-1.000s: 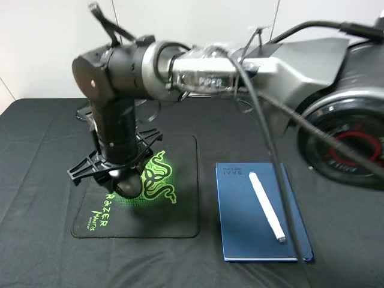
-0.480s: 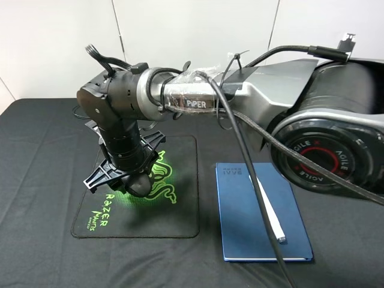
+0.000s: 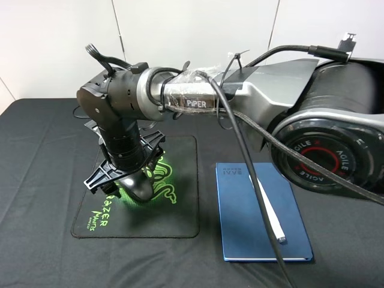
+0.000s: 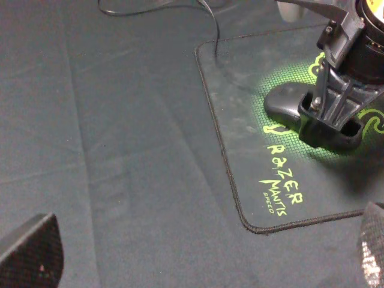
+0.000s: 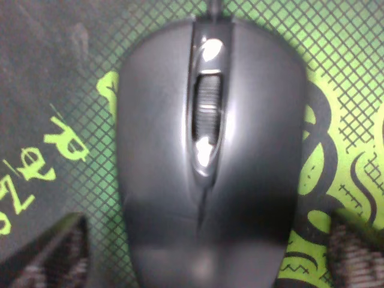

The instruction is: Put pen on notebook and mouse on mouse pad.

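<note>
Sitting flat on the pad (image 3: 180,180), the mouse (image 3: 138,187) is right on the green logo, directly under the right gripper (image 3: 127,173), which has reached across from the right side and points straight down at it. In the right wrist view the mouse (image 5: 210,156) fills most of the frame, scroll wheel up the middle, with one finger (image 5: 48,252) off each side of its back end. Both pads look clear of the shell with a sliver of pad showing between, so the jaws are spread wider than the mouse and not clamped on it. Its cable (image 4: 207,24) runs off the far edge of the pad onto the black tablecloth (image 3: 36,180).

From the left wrist view you get the mouse (image 4: 288,103) side-on, tucked just behind the right gripper (image 4: 330,120), near the "Razer Mantis" lettering. The left gripper's fingers (image 4: 27,249) only show as two dark tips at the frame corners, well apart from each other, hanging over bare cloth beside the pad (image 4: 240,90).

Over on the right, the pen (image 3: 270,216) lies lengthwise on the blue notebook (image 3: 240,234), partly hidden by the arm's cable (image 3: 252,174).
</note>
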`<state>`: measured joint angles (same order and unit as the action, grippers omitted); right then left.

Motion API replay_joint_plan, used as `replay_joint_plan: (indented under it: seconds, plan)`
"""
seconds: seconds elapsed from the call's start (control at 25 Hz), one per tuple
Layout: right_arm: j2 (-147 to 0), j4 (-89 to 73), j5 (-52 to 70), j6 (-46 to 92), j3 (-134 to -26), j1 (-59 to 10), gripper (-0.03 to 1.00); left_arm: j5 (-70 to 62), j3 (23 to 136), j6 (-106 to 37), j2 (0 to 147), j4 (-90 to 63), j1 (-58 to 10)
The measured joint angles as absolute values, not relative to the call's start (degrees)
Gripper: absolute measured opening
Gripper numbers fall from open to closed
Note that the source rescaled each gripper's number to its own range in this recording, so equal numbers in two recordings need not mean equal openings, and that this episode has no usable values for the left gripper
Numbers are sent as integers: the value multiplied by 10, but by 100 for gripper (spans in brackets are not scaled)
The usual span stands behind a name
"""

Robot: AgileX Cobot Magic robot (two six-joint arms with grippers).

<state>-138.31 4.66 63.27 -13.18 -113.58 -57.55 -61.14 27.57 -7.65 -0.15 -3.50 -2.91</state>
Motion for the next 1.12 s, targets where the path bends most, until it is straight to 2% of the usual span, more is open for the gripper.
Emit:
replay_joint_plan:
  seconds: [0.08,0.24,0.68,1.12]
  plan:
    - [-1383,48,633,-133,-1136,-576,97,-611,276,-77,-2,-35,-29]
    - [-1383,48,634,-133,-1136,-576,100,-611,276,-77,-2,-35,-29]
    - [-1376,48,670,-133,-1136,-576,100,-611,276,-77,-2,-35,-29]
    - [-1298,24,697,-133,-1136,-576,100,-611,276,-77,-2,-35,-29]
